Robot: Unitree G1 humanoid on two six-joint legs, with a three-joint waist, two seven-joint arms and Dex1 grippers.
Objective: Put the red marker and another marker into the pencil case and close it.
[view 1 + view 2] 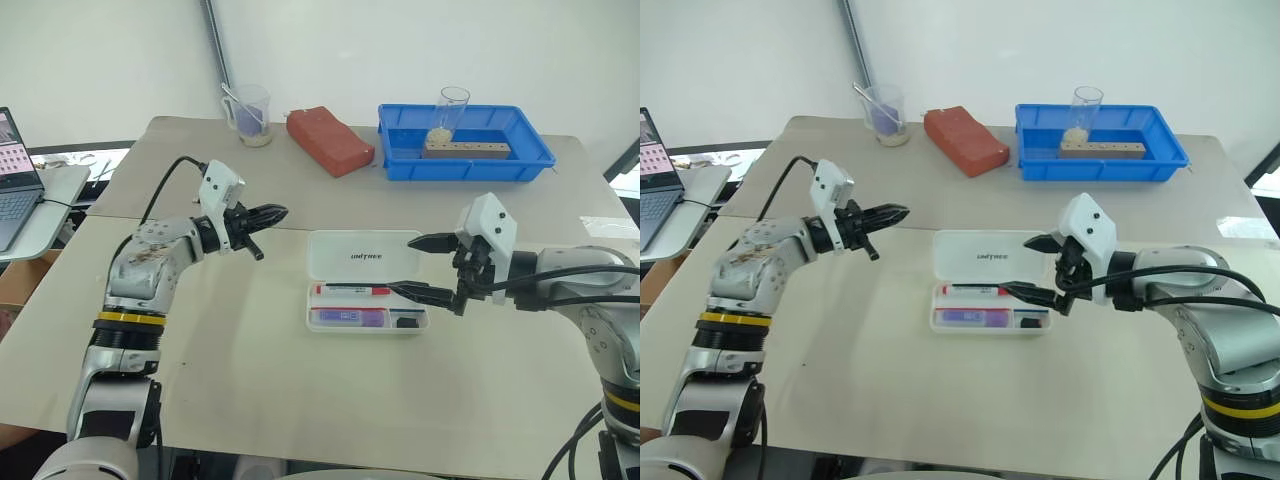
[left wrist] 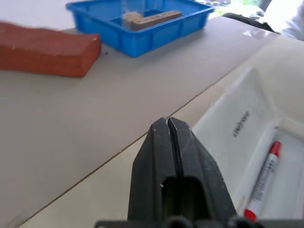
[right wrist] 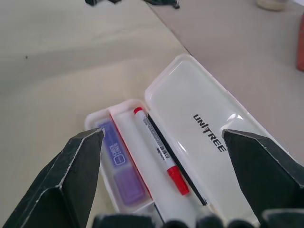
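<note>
The white pencil case [image 1: 335, 250] lies open in the middle of the table, its lid with black UNITREE lettering flat on the far side. In the tray on the near side, the red marker [image 1: 352, 290] lies in the farther slot and the purple marker [image 1: 347, 317] in the nearer one. My left gripper [image 1: 282, 212] is shut and empty, hovering just left of the lid's far left corner and pointing at it. My right gripper [image 1: 402, 265] is open above the case's right end, with nothing between its fingers. The right wrist view shows the red marker [image 3: 159, 149] and the purple marker [image 3: 118, 171] side by side.
A blue bin [image 1: 465, 165] with a glass and a wooden block stands at the back right. A red brick [image 1: 330, 140] and a clear measuring cup [image 1: 250, 115] sit at the back centre. A laptop [image 1: 15, 185] is on a side table at far left.
</note>
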